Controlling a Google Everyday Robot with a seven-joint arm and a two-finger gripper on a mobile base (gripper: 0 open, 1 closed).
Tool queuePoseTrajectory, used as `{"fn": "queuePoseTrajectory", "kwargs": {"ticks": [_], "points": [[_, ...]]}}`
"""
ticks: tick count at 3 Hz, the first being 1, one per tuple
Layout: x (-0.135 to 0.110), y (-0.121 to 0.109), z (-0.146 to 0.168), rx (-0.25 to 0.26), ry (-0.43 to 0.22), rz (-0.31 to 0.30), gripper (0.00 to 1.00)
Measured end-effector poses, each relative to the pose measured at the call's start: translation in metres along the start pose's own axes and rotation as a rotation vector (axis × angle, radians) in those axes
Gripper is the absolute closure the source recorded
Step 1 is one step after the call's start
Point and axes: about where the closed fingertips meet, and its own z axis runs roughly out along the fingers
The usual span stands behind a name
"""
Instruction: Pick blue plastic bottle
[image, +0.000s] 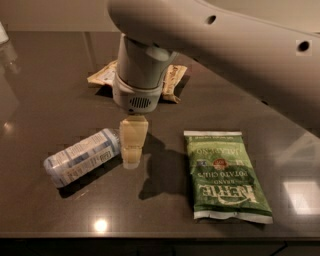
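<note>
The blue plastic bottle (82, 156) lies on its side on the dark table (50, 90), at the front left. Its pale blue-and-white label faces up and its neck points right and away. My gripper (133, 145) hangs straight down from the large white wrist (139, 75) and stands at the bottle's neck end, right beside it and in front of it. The white cap is hidden behind the gripper. Nothing shows in the gripper's grasp.
A green chip bag (227, 175) lies flat to the right of the gripper. A brown-and-cream snack packet (105, 75) lies at the back, partly behind the wrist. The arm (240, 55) spans the upper right. The table's front edge runs along the bottom.
</note>
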Motion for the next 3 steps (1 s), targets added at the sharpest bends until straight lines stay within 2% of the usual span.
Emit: {"fn": "queuePoseTrajectory", "kwargs": {"ticks": [2,3], "points": [[-0.044,0.003,0.036,-0.051,0.017,-0.137,0.0],[-0.059,0.002,0.049,-0.098,0.033,-0.182,0.0]]}}
